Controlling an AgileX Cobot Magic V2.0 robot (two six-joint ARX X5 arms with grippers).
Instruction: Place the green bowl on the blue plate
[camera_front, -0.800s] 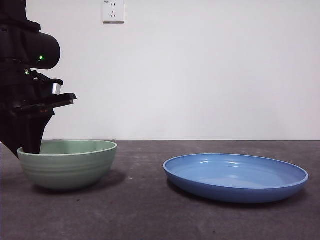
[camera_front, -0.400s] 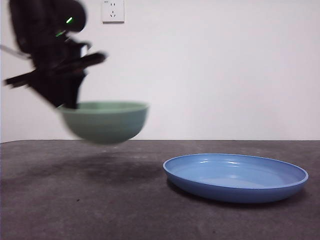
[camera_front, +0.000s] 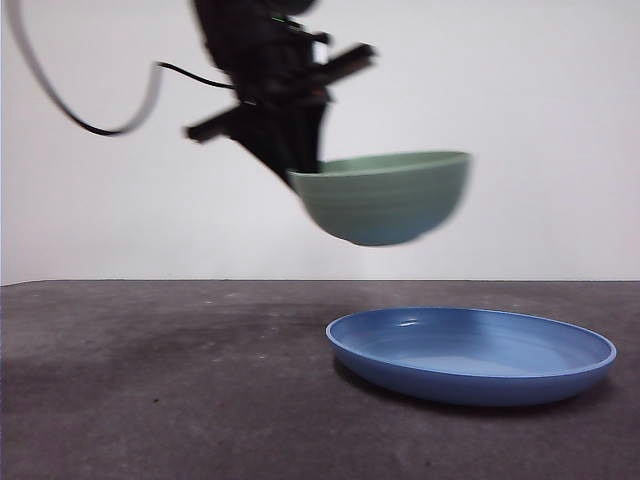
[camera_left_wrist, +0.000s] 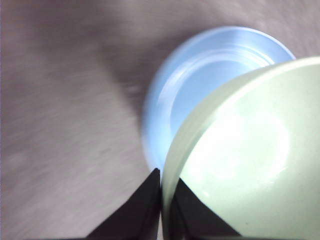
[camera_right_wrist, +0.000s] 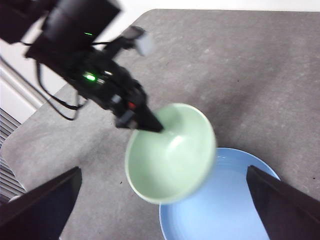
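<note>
Green bowl (camera_front: 385, 200) hangs in the air, high above the dark worktop (camera_front: 160, 380), a little tilted, over the left edge of the blue plate (camera_front: 470, 355) and not touching it. My left fingers (camera_left_wrist: 161, 200) are clamped on its rim at the bowl's left side, one inside the wall and one outside. My right fingers (camera_right_wrist: 160, 200) stay wide apart, higher up, holding nothing.
</note>
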